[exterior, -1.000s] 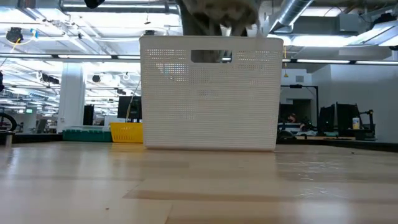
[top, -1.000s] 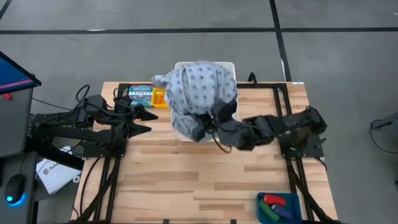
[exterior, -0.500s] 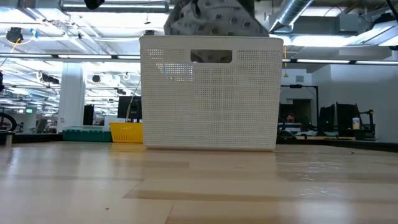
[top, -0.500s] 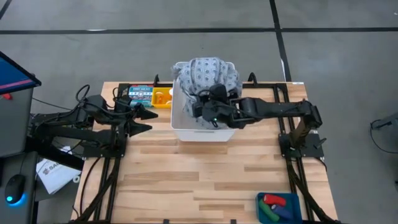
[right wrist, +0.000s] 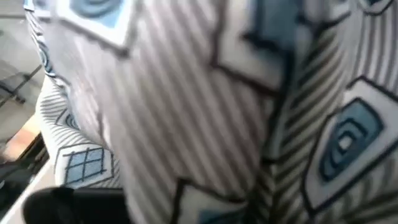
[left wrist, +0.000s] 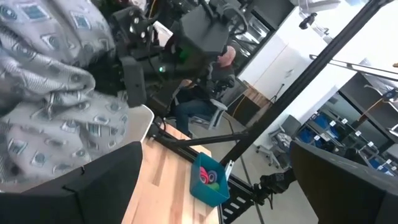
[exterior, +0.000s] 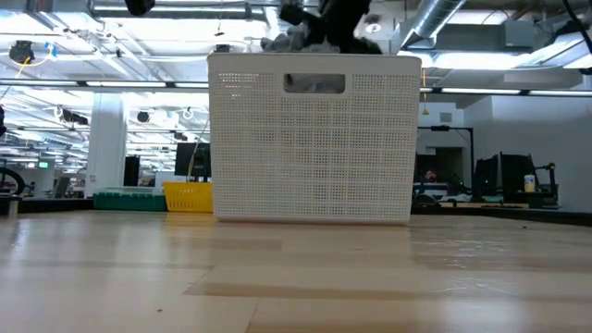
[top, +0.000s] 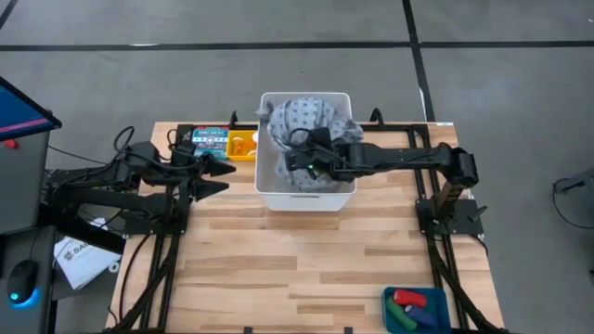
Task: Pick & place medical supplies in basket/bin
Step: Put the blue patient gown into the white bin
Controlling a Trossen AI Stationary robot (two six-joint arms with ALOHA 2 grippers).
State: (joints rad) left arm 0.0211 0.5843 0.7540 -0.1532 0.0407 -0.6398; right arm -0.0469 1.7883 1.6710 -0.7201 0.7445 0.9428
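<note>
The grey patterned cloth (top: 302,125) lay bunched inside the white basket (top: 275,190) at the far middle of the table, filling its far half and heaping above the rim (exterior: 287,39). It was pale grey, printed with small blue squares and fine stripes (right wrist: 186,93), and creased into thick folds (left wrist: 50,112). The right gripper (top: 299,160) was down among the folds. At the near right corner of the table a red bottle (top: 406,299), a green piece (top: 399,316) and a dark blue cylinder (top: 425,315) lay together in a small blue bin (top: 444,325).

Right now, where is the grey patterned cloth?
In the high view, the grey patterned cloth is bunched inside the white basket at the table's far middle, with the right gripper over it.
</note>
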